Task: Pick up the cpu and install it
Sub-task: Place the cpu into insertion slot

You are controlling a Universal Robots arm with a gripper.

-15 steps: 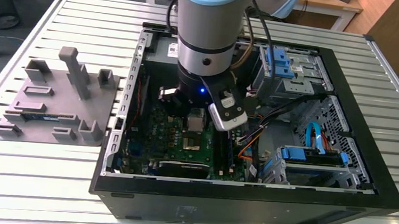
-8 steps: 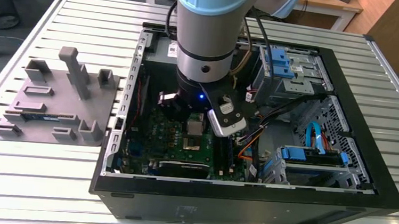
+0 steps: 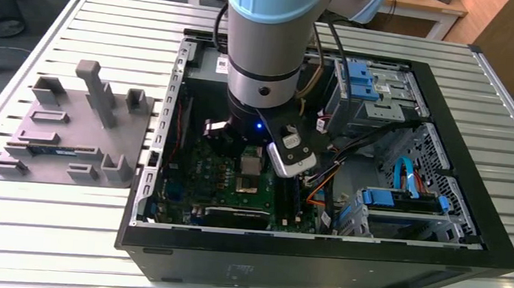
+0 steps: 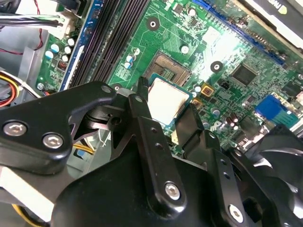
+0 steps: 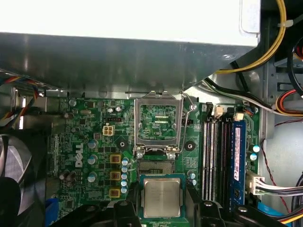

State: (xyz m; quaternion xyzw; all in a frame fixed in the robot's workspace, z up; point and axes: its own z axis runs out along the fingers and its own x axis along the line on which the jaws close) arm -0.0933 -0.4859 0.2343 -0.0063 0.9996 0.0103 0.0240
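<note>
First wrist view shows my claw (image 5: 162,191) clamped on the cpu (image 5: 162,198) by two opposite edges. I hold it near the open socket (image 5: 152,166).

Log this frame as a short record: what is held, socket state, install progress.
gripper: black two-finger gripper shut on small square silver-topped cpu
cpu position: over green motherboard, beside the socket, not in it
socket: dark square socket empty; hinged metal frame raised open
install: not yet seated
</note>
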